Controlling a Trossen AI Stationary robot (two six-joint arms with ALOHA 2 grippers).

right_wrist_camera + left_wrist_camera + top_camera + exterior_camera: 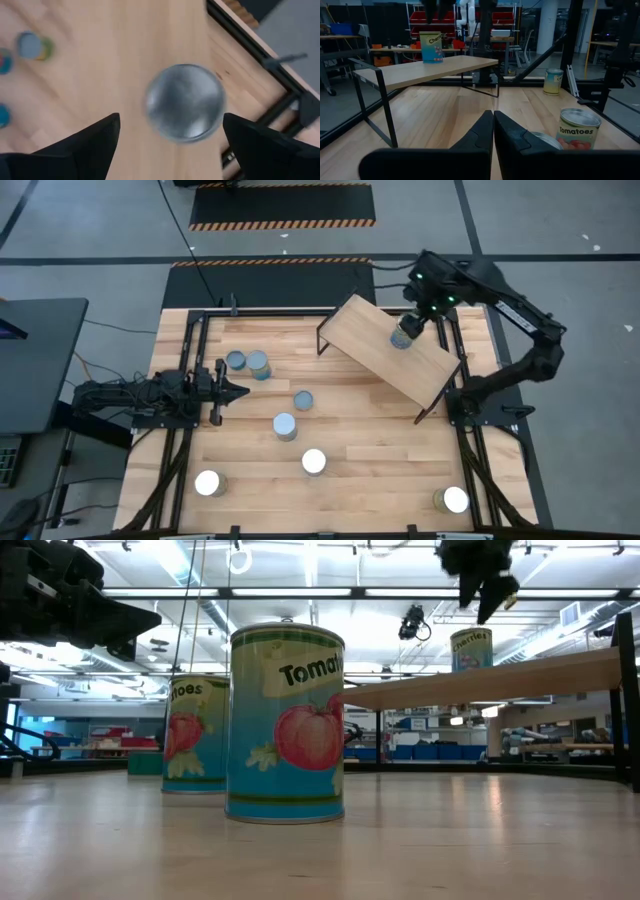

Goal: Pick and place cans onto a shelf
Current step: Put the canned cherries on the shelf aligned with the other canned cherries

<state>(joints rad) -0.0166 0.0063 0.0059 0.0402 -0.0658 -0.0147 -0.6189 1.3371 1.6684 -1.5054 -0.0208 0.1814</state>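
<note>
One can [404,335] with a "Cherries" label [471,648] stands upright on the light-wood shelf [375,345]. My right gripper [485,595] hangs just above it, open, with a gap between fingertips and can top. In the right wrist view its fingers stand wide on either side of the silver top [185,102]. Several other cans stand on the table, among them two by my left gripper [237,361] [259,365] and a tomato can [285,723]. My left gripper [235,390] waits shut at the table's left, its fingers together [493,135].
More cans stand mid-table [303,400] [285,426] [314,462] and near the front edge [209,483] [452,500]. The shelf's thin black legs [322,340] stand on the table. Most of the shelf board is bare [360,330]. Black frame rails [190,360] run along the table's sides.
</note>
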